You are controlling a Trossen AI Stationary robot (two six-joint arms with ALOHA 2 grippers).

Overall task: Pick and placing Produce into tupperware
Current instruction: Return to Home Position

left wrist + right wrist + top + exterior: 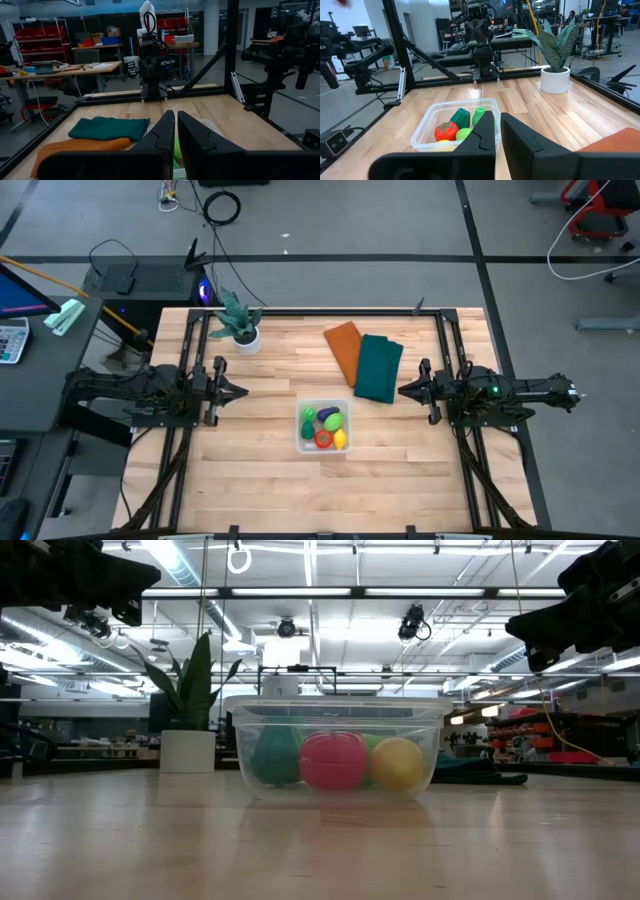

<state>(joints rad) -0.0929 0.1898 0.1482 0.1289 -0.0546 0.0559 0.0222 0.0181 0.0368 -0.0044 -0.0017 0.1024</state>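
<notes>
The container (323,427) sits on the table (250,470) near its middle, between the two arms. It is about square, so no long axis stands out, and its sides run nearly in line with the table's edges. Inside, touching one another, lie the dark green piece (309,415), two light green pieces (332,421), the red piece (324,439), the yellow piece (341,439) and a small purple piece (307,430). In the right wrist view the dark green piece stands up on end, leaning a little. Which way the rounder pieces point cannot be made out. From table height only the dark green, red, yellow and a bit of light green show through the wall, with the rest hidden behind them. The left gripper (240,391) is raised left of the container, well apart from it. Its fingers are almost together and hold nothing, and in its own view they hide most of the container. The right gripper (403,390) mirrors it on the right, fingers likewise nearly closed and empty, covering the container's near corner. Behind lie an orange cloth (343,348), a green cloth (378,367) and a potted plant (238,325).
</notes>
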